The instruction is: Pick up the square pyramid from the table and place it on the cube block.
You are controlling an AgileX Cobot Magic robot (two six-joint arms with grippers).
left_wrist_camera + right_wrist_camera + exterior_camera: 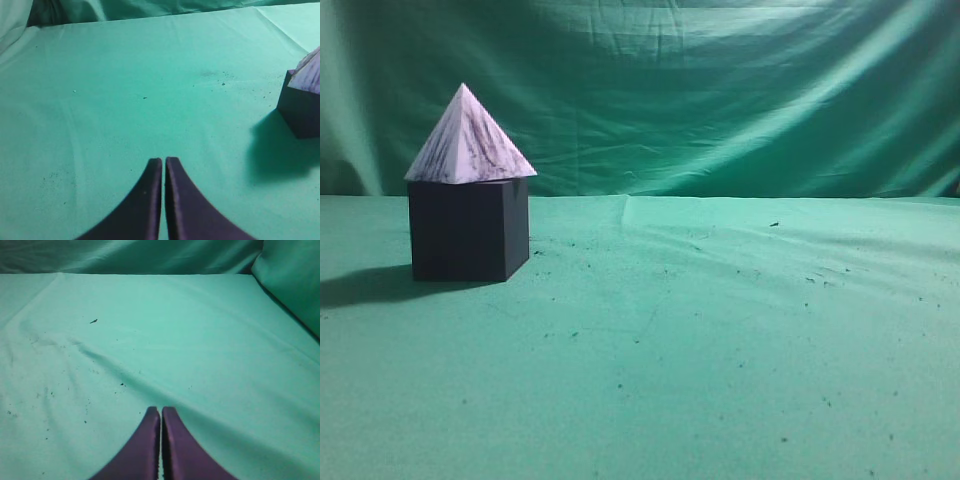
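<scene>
The white square pyramid [468,140] with grey-purple streaks sits upright on top of the dark cube block [468,230] at the left of the table [720,330] in the exterior view. In the left wrist view the cube block [301,107] is at the right edge with a corner of the pyramid [311,75] on it. My left gripper [163,161] is shut and empty, over bare cloth, well left of the cube. My right gripper [160,410] is shut and empty over bare cloth. Neither gripper shows in the exterior view.
A green backdrop curtain [720,90] hangs behind the table. The cloth has wrinkles and dark specks [93,321]. The cube casts a shadow to its left [365,285].
</scene>
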